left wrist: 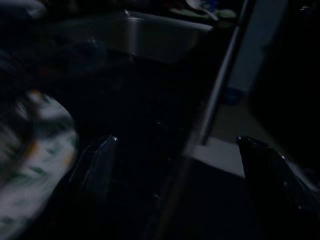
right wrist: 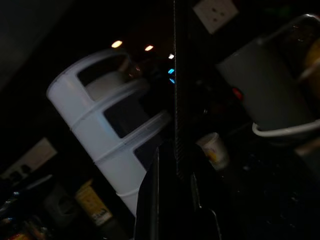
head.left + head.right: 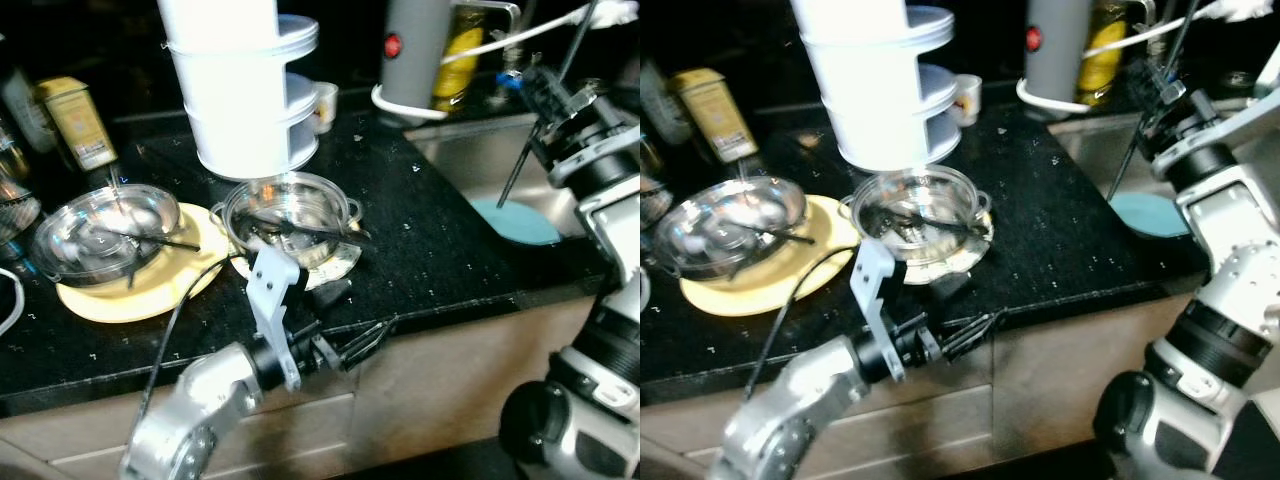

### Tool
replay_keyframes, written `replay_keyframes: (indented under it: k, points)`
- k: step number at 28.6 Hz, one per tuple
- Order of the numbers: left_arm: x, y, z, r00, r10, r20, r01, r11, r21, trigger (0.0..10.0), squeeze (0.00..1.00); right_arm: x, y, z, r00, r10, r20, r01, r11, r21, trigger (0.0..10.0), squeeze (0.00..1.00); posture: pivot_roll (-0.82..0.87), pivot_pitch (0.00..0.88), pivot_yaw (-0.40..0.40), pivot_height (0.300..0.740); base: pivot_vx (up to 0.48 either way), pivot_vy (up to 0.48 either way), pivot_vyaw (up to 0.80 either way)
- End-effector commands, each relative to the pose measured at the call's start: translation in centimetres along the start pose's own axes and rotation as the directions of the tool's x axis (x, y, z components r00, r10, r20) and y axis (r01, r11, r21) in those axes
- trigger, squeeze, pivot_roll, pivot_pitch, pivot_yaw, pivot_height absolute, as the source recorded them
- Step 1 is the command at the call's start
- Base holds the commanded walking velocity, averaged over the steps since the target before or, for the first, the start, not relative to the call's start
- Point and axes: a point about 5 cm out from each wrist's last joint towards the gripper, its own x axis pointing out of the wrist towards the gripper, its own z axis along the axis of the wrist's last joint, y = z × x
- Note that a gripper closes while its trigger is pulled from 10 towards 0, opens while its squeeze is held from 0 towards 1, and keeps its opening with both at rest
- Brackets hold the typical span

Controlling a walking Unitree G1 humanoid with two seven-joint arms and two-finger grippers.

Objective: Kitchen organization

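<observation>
Black rod (image 3: 522,160) in right hand (image 3: 545,100)

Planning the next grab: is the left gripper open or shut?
Open: the left gripper has its two black fingers spread apart, nothing between them.

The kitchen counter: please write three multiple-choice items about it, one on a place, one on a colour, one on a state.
1. Where does the left metal bowl sit?
A. on the yellow plate
B. in the sink
C. on the white tiered container

2. What colour is the flat disc in the sink?
A. red
B. light blue
C. black

3. What is the right gripper doing?
A. hanging open
B. shut on a thin dark stick
C. holding a cup

Answers: 1 A, the plate's rim shows under the bowl. 2 B, it is pale blue. 3 B, the fingers close around the stick.
</observation>
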Motion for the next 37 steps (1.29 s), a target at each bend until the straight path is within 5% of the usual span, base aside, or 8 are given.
replay_keyframes:
  k: [1,3,5,6,10,37]
  points:
    - [-0.1,0.5,-0.2,0.999,0.038,-0.030,-0.036,0.995,0.091,10.0,0.00,0.4,0.5,-0.5,1.000,0.016,-0.015,-0.016,1.000,-0.015,10.0,0.00,-0.05,0.000,0.030,0.740,0.000,0.000,0.00]
    - [0.0,0.9,-0.1,0.997,0.070,-0.036,-0.064,0.987,0.151,10.0,0.00,0.4,0.6,-0.7,1.000,0.016,-0.019,-0.016,1.000,-0.013,10.0,0.00,-0.05,0.000,0.030,0.740,0.000,0.000,0.00]
    - [0.0,1.9,0.1,0.990,0.130,-0.061,-0.106,0.947,0.303,10.0,0.00,0.5,0.7,-1.2,0.999,0.019,-0.033,-0.019,1.000,-0.009,10.0,0.00,-0.05,0.000,0.029,0.740,0.000,0.000,0.00]
    - [0.0,1.9,0.1,0.990,0.130,-0.061,-0.106,0.947,0.303,10.0,0.00,0.5,0.7,-1.2,0.999,0.019,-0.033,-0.019,1.000,-0.009,10.0,0.00,-0.05,0.000,0.029,0.740,0.000,0.000,0.00]
    - [0.2,3.1,0.5,0.980,0.196,-0.038,-0.148,0.839,0.523,10.0,0.00,0.4,1.2,-2.9,0.997,0.031,-0.069,-0.030,0.999,0.018,10.0,0.00,-0.05,0.000,0.031,0.740,0.000,0.000,0.00]
    - [4.8,1.6,0.2,1.000,-0.022,0.011,0.009,0.766,0.643,10.0,0.00,0.3,2.4,-5.0,0.995,0.051,-0.087,-0.047,0.997,0.054,10.0,0.00,-0.07,0.000,0.035,0.740,0.000,0.000,0.00]
